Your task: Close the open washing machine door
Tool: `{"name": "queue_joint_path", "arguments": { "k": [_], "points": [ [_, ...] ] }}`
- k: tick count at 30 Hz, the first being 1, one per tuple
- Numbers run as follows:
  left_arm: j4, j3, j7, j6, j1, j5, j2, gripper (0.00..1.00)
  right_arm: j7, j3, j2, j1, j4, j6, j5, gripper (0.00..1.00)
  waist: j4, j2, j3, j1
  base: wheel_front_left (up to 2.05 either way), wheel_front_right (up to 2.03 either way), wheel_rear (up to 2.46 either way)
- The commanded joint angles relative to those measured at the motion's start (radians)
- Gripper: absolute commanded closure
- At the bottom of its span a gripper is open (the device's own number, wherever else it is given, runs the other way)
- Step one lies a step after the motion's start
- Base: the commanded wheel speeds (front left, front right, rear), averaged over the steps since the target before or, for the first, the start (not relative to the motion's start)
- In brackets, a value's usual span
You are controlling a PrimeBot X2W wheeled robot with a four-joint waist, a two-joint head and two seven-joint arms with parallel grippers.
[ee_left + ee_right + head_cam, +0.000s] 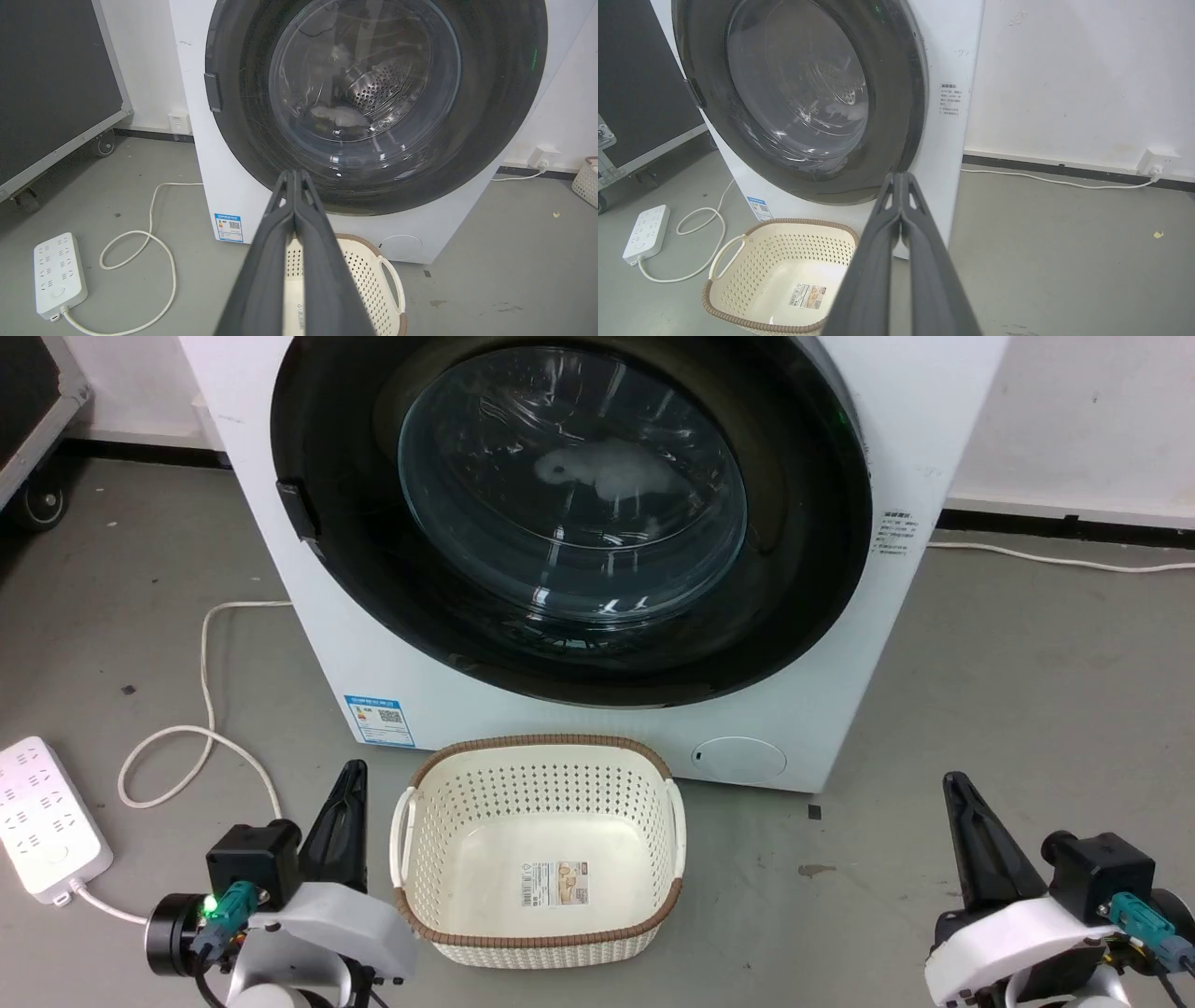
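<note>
The washing machine door (803,523) lies flat against the white machine front, its wide glossy black rim around a bulging clear glass centre (571,485); a pale item shows inside the drum. The same door (495,93) faces the left wrist camera, and it appears from the side as the door (896,93) in the right wrist view. My left gripper (350,775) is low at the left, shut, apart from the machine. My right gripper (952,784) is low at the right, shut, holding nothing. From the wrists, the left gripper (293,173) and right gripper (901,176) have fingers pressed together.
A cream perforated basket (537,943) with a brown rim stands on the floor right before the machine, between my arms. A white power strip (42,817) and its looping cable (201,728) lie at the left. A dark wheeled case (51,84) stands further left.
</note>
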Motion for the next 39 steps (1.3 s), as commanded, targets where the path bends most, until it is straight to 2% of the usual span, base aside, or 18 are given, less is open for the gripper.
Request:
{"name": "queue_joint_path", "arguments": {
  "k": [1,39],
  "points": [
    [-0.006,0.005,0.005,0.0,0.016,0.011,-0.003,1.0,0.006,0.002,-0.001,0.016,-0.008,0.0,-0.007,1.0,0.0,0.0,0.0,0.0,0.0,0.0,0.0],
    [-0.062,0.049,0.053,0.0,0.063,0.137,-0.058,1.0,0.06,0.021,-0.002,0.033,-0.053,-0.001,-0.055,1.0,0.02,0.0,-0.013,0.0,0.0,0.0,0.0]
  ]
}}
